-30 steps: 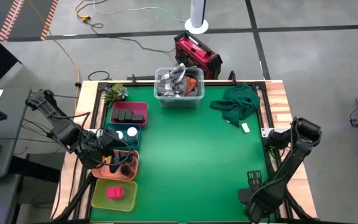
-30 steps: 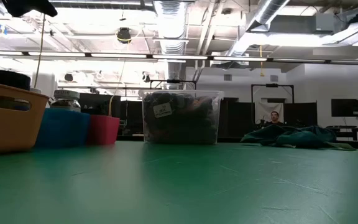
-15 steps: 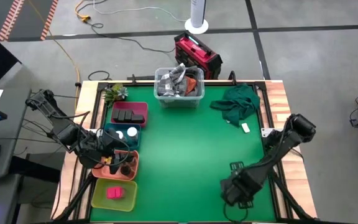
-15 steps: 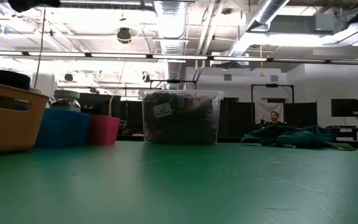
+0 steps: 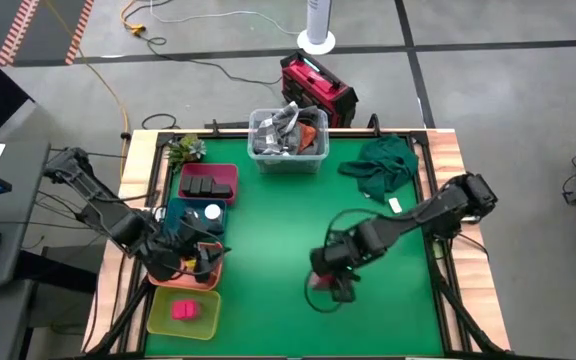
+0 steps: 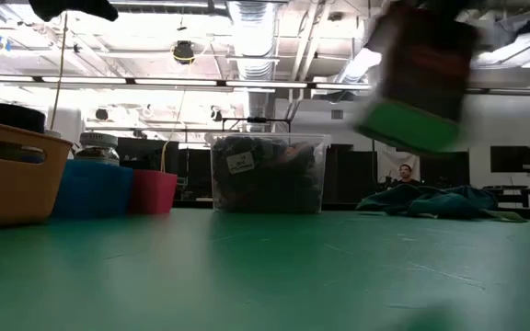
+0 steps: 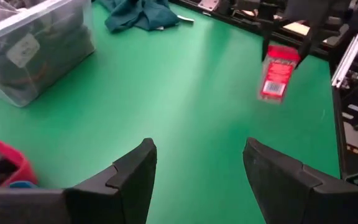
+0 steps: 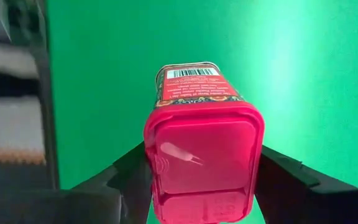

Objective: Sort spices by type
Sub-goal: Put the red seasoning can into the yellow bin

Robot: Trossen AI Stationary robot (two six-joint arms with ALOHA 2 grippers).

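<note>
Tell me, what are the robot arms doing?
They are sorting spices. The right end effector grips a pink-red box above the green table, out near its middle. The left end effector is open and empty by the trays along the table's left edge. The yellow tray already holds one pink-red box.
</note>
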